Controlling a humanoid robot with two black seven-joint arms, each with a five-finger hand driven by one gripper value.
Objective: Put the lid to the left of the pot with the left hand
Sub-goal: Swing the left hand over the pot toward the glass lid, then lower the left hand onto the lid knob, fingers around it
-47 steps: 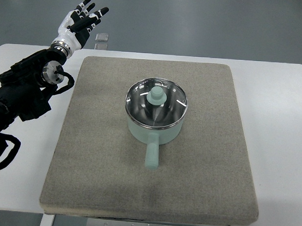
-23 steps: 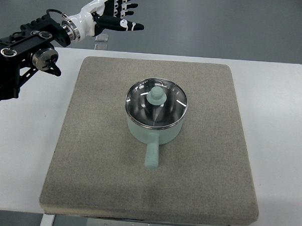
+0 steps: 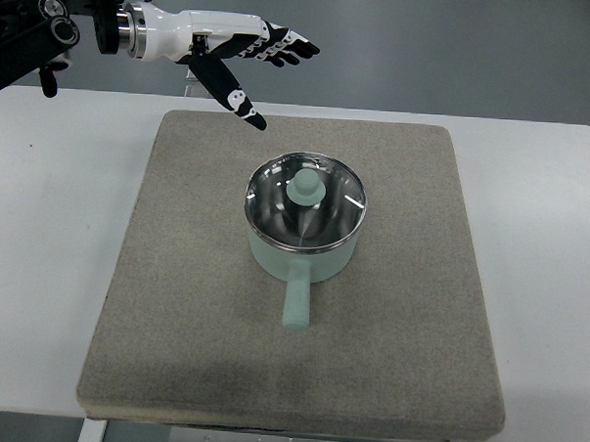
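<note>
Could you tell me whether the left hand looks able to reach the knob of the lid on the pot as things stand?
Probably yes. The left hand hangs open beyond the mat's far-left corner, and nothing stands between it and the lid on the pot.

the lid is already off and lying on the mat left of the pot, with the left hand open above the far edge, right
Not quite. In the top view the glass lid still sits on the mint pot, not on the mat. The left hand is open above the mat's far edge.
</note>
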